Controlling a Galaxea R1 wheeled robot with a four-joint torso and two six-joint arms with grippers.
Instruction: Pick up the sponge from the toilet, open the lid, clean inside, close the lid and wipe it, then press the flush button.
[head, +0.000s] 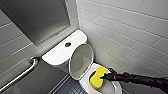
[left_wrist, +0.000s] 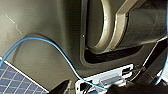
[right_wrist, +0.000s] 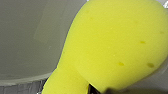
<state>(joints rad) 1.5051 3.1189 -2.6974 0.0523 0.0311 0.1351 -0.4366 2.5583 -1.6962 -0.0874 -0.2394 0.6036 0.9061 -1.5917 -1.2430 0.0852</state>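
Observation:
The white toilet (head: 62, 51) stands in the corner with its oval lid (head: 81, 60) raised upright against the tank. On the tank cover sits the round dark flush button (head: 67, 44). My right arm reaches in from the right, and my right gripper (head: 104, 76) is shut on the yellow sponge (head: 97, 78), which hangs over the open bowl (head: 110, 86). In the right wrist view the sponge (right_wrist: 112, 50) looms large before the pale inner wall of the bowl (right_wrist: 25, 37).
White tiled walls close in behind and to the right of the toilet. A metal grab bar (head: 20, 75) runs along the left wall under a mirror (head: 37, 17). Dark tiled floor (head: 67, 87) lies in front of the toilet. A blue cable (left_wrist: 50, 47) crosses the left wrist view.

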